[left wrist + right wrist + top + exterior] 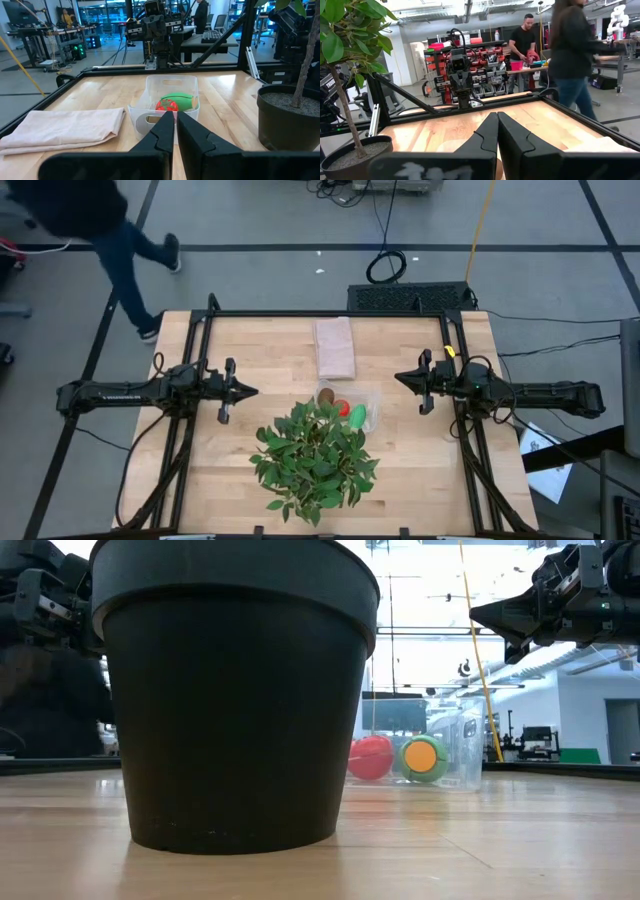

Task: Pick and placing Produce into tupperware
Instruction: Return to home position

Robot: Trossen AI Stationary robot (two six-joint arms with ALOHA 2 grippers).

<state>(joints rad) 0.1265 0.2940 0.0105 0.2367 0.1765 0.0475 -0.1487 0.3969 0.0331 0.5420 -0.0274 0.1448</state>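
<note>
Near the middle of the tabletop, slightly toward its right edge: tupperware just beside the potted plant, folded cloth near it toward the far edge. Holds all the produce: red round piece, green oval, brown fuzzy ball. Toward the left edge, left claw clenched on nothing, hovering above the wood. Toward the right edge, right claw equally clenched, empty, raised

The high camera is looking down on the table, the low one is sitting close to the pot, and the wrist cameras are facing each other.
</note>
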